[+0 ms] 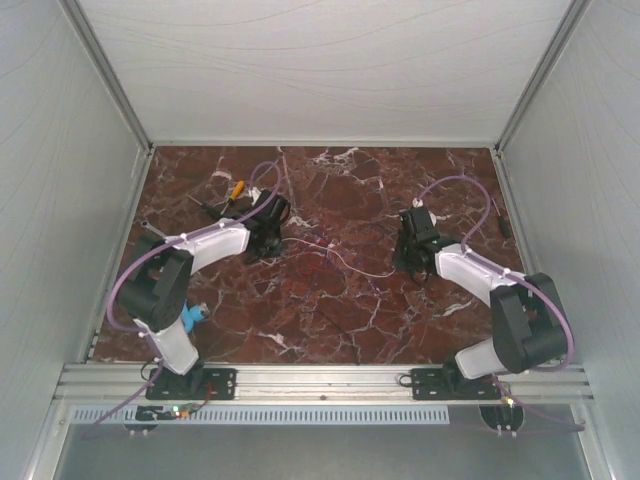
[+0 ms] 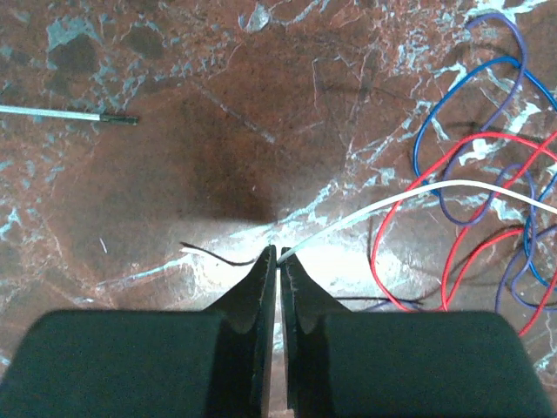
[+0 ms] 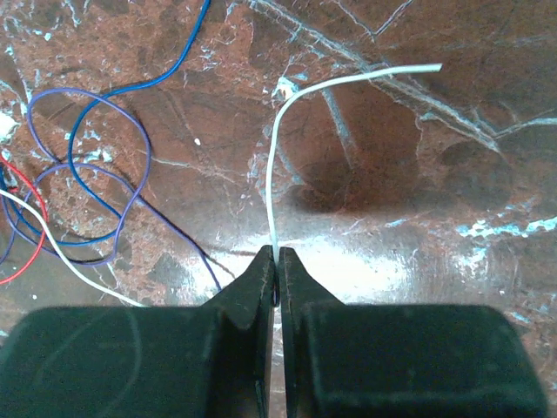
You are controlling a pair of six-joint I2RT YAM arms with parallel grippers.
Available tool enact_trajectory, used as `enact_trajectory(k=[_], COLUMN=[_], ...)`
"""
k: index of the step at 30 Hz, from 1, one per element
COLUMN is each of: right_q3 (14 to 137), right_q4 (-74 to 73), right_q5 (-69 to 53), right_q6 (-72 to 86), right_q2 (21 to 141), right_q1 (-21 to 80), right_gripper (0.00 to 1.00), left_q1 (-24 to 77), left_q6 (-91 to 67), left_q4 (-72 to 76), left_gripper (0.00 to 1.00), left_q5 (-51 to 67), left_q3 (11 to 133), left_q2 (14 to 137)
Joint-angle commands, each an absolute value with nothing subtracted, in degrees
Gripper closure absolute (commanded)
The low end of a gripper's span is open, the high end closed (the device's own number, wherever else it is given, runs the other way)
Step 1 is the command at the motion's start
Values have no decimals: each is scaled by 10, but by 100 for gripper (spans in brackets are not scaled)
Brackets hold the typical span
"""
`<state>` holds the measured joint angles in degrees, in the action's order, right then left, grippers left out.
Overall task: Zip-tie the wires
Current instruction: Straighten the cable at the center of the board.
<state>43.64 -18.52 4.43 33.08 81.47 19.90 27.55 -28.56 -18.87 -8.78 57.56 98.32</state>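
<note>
The white-shelled, black-jointed left arm (image 1: 215,243) and matching right arm (image 1: 470,270) sat on bolted black base plates (image 1: 435,380). Thick lilac cables (image 1: 120,285) ran along both. The left hand (image 2: 277,254) and right hand (image 3: 278,254) had dark wedge-shaped fingers (image 2: 257,296).

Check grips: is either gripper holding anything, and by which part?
Both are shut on a white strand. Left gripper pinches where it enters the tips, end hidden; right gripper pinches short of its free end, tail sticking out.
</note>
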Motion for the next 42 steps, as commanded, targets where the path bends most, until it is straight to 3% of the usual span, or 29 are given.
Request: enact_trajectory(k=[1,6,13,16,20,33,39,41,42], right_q3=[461,469,468,467,466,483,492,489,486], right_q4=[-155,-160,-168,-173,-177,-198,-217,-218,-218], right_q5=[43,40,39,38,38,64,87,86,84], right_q6=[330,329,324,323,322,312,300,294,289], right_q2=[847,876,861,852,838,787,758,739,728], right_q1=[197,198,199,201,202,202,202,202,203], right_gripper=[100,100,83,75,72,62,59,59,58], left_q1=[282,292,301,303,305,306,306,306,306], left_q6=[-269,-265,-259,-258,-257,-265,-268,-263,-258], left_q4=[-212,-234,-245,-249,-254,-260,-260,-264,-269], left_gripper=[100,100,94,82,63,34,26,18,9], left_q5=[-107,-113,-106,-90,-76,-86,-92,-102,-106], left_q3=[616,637,636,635,635,647,651,652,654], left_q2=[1021,1053,1055,1052,1041,1012,998,986,979])
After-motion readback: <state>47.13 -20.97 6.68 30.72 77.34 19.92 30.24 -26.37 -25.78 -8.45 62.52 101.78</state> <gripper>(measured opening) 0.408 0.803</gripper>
